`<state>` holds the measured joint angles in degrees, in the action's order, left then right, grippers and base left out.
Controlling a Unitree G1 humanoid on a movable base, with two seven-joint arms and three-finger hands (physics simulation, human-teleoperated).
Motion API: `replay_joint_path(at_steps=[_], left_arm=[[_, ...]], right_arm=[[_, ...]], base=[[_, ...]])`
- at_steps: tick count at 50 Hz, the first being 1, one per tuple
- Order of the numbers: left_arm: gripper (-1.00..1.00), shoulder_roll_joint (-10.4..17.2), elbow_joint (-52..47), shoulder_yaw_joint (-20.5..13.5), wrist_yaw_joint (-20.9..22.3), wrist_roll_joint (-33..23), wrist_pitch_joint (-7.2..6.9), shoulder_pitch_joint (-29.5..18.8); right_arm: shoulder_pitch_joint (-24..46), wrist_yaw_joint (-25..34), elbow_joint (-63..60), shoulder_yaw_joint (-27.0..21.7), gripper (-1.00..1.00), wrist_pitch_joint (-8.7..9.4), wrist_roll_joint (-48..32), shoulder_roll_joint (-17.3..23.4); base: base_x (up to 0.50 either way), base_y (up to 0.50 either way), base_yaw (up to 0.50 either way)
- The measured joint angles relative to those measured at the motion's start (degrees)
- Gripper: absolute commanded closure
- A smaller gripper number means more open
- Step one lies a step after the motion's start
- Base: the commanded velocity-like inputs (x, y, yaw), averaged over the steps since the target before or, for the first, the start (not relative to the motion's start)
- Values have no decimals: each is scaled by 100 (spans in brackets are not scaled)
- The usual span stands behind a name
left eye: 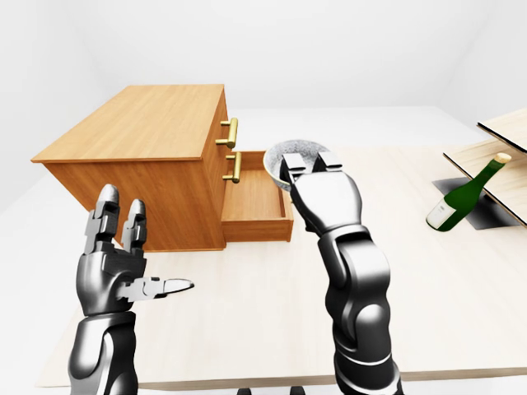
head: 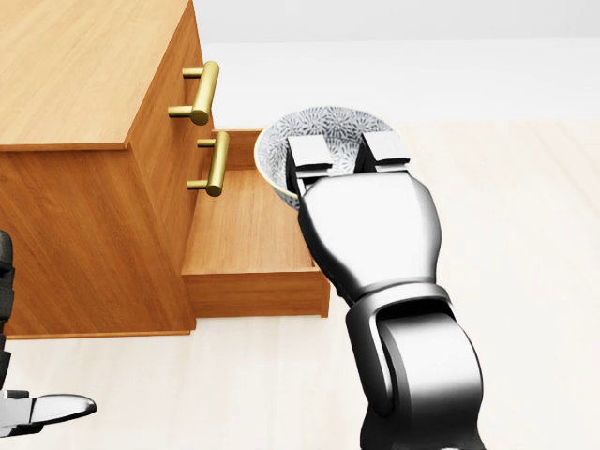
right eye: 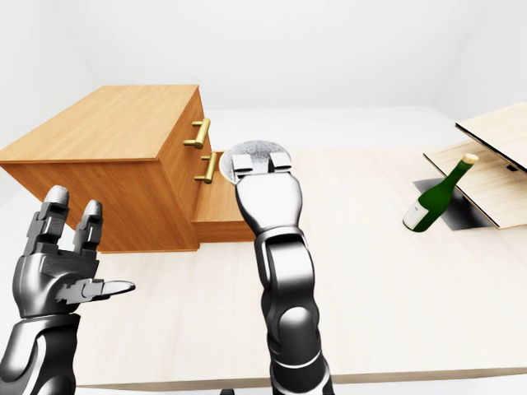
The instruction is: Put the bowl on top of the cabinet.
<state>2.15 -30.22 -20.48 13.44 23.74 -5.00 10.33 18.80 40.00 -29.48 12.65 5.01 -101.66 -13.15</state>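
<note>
A grey-and-white patterned bowl [head: 333,127] is held up beside the wooden cabinet [left eye: 140,119], just right of its two brass handles [head: 202,92] and over the far right corner of the pulled-out lower drawer [head: 248,234]. My right hand [head: 342,155] is shut on the bowl's near rim, with two fingers [head: 309,155] hooked over the edge into it. The hand covers the bowl's near side. In the left-eye view my left hand [left eye: 148,243] is raised at the lower left, open and empty, below the cabinet's side wall.
The cabinet stands on a pale wooden table [left eye: 461,288]. At the right of the left-eye view a green bottle [left eye: 465,193] leans against slanted wooden boards [left eye: 502,164]. The cabinet's flat top carries nothing.
</note>
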Motion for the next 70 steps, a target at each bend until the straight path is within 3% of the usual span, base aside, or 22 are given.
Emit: replay_joint_path(at_steps=[9, 26, 33, 44, 55, 70], left_arm=[[-100, 7, 14, 8, -10, -9, 0, -15], [-100, 24, 35, 25, -39, -23, 0, -50], [-100, 34, 64, 20, -53, -22, 0, -72], [-100, 32, 86, 54, -70, -54, 0, -77], [-100, 31, 79, 69, -83, -70, 0, -77], [-100, 19, 119, 131, -93, -132, 0, -81]], right_arm=[[452, 0, 177, -112, 100, 0, 55, 36], [3122, 0, 1833, -804, 100, 0, 601, 984], [4250, 0, 3020, -988, 100, 0, 1141, 1434], [6488, 0, 6143, -1086, 100, 0, 2265, 2034], [7904, 0, 8256, -1033, 100, 0, 3055, 2078], [8559, 0, 9399, -968, 100, 0, 3565, 1803]], base=[[0, 0, 0], [0, 0, 0], [0, 0, 0], [0, 0, 0], [0, 0, 0], [0, 0, 0]])
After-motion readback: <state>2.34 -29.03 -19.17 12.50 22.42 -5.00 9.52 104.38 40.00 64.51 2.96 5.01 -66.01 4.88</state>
